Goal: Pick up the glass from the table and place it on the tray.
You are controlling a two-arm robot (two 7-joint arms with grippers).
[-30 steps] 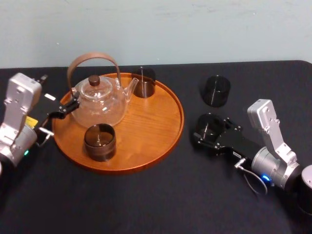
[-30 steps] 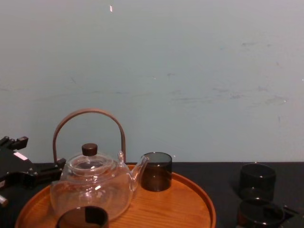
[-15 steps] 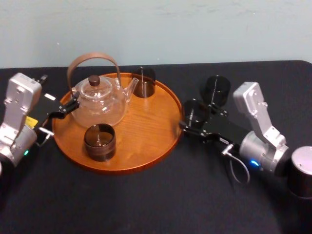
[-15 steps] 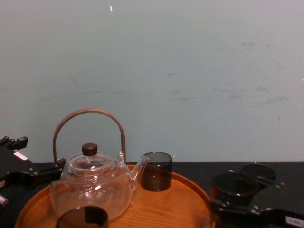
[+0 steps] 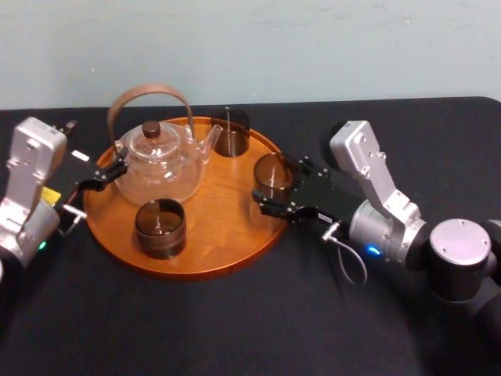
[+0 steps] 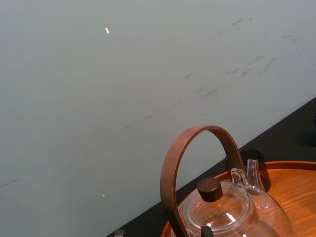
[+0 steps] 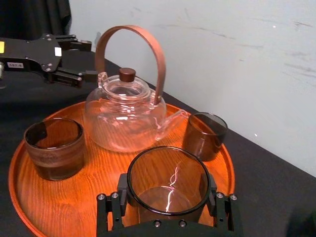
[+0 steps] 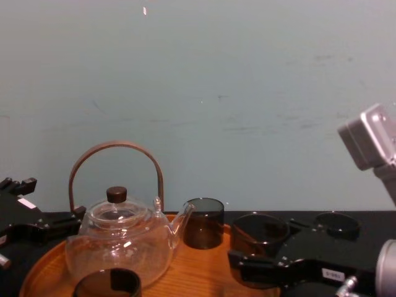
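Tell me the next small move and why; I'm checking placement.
Probably carry the right gripper further left over the tray, then lower and open it. It is shut on the smoked glass over the tray's right edge, apart from the teapot and the two glasses. The left gripper idles at the tray's left edge.

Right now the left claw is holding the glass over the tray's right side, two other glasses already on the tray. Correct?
No: the right claw holds the glass, as the head view shows. The left claw sits beside the teapot. The rest stands: the tray carries two other glasses.
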